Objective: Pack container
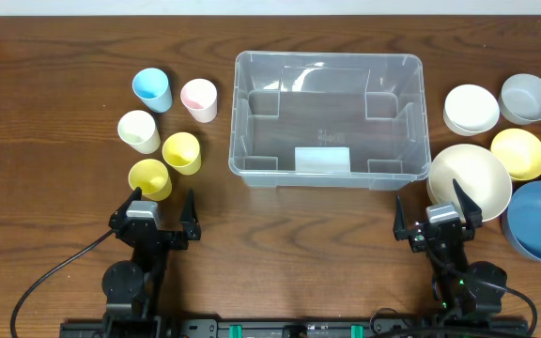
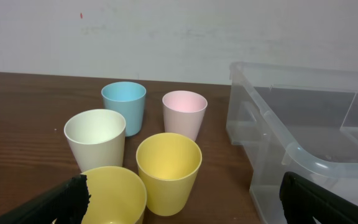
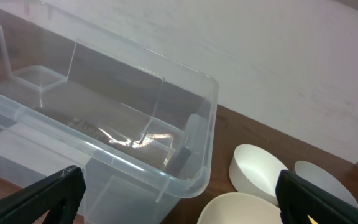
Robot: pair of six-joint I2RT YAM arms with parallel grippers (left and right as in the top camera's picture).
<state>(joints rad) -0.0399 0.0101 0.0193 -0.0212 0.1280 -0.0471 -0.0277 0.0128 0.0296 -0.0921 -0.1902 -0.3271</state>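
The clear plastic container point(image 1: 252, 103) stands empty at the table's middle, a white label on its base. It also shows in the left wrist view point(image 2: 303, 155) and the right wrist view point(image 3: 104, 155). Several cups stand left of it: blue point(image 1: 152, 90), pink point(image 1: 199, 99), white point(image 1: 139, 131) and two yellow ones point(image 1: 181, 152) point(image 1: 149, 177). Bowls lie right of it, the large cream bowl point(image 1: 470, 180) nearest. My left gripper point(image 1: 162, 208) is open and empty just in front of the near yellow cup point(image 2: 114, 196). My right gripper point(image 1: 439, 211) is open and empty in front of the cream bowl point(image 3: 241, 210).
Right of the container are a white bowl point(image 1: 471, 109), a grey bowl point(image 1: 527, 98), a yellow bowl point(image 1: 518, 153) and a large blue bowl point(image 1: 539, 221). The arm bases and cables sit at the front edge.
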